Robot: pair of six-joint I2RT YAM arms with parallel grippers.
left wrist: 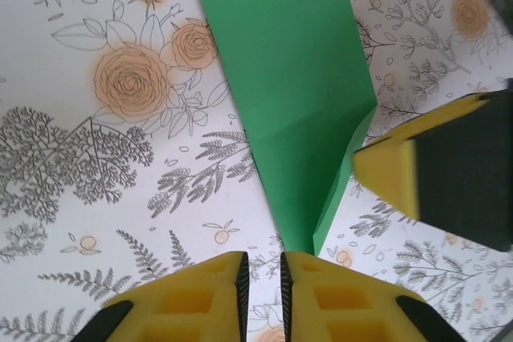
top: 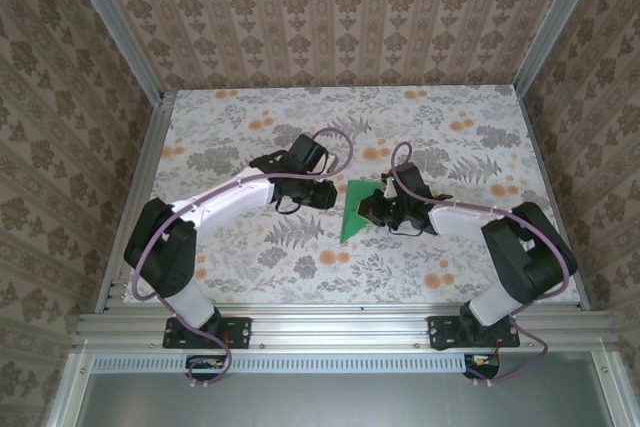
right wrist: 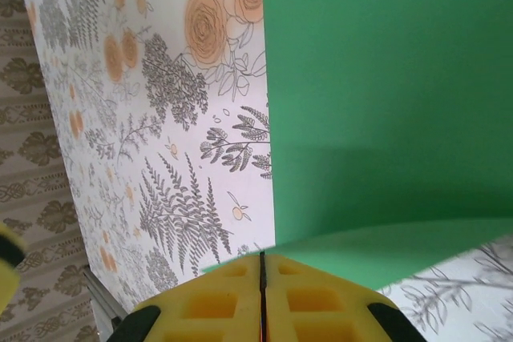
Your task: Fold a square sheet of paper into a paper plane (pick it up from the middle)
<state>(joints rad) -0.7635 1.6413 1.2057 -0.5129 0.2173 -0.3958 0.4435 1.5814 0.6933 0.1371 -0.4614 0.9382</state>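
Observation:
The square sheet of paper (top: 354,215) lies on the table as a bright-green creased, pointed shape between both arms. Its point (left wrist: 309,238) ends just ahead of my left gripper (left wrist: 264,278), whose jaws stand a narrow slit apart with nothing between them; that gripper (top: 325,195) sits at the paper's left side. My right gripper (right wrist: 262,258) is shut, its tips resting against the edge of a lifted, bowed flap (right wrist: 385,250) on the paper's right side. I cannot tell if the flap is pinched. One right finger (left wrist: 386,172) touches the paper's right edge.
The floral tabletop (top: 250,247) is bounded by aluminium rails (top: 140,197) and patterned walls. Both arm bases (top: 205,327) stand at the near edge.

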